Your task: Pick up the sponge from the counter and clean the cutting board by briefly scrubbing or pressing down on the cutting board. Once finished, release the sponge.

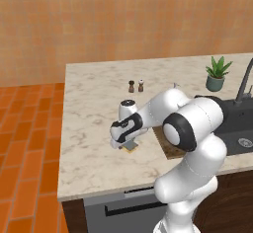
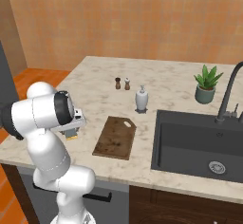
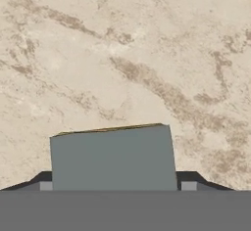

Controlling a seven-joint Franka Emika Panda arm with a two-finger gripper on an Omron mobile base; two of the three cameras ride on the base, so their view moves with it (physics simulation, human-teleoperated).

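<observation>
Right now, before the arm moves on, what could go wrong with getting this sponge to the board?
The end effector has a fingertip at each side of the sponge, but whether they grip it firmly can't be told; a loose hold could leave it behind.
The sponge's far edge slants in the hand view, so it might twist when lifted.
The soap dispenser stands just beyond the cutting board; a wide scrub could knock it.

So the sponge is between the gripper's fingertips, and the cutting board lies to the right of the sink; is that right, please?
Not quite: the right base view shows the cutting board to the left of the sink. The sponge is indeed between the fingertips.
</observation>
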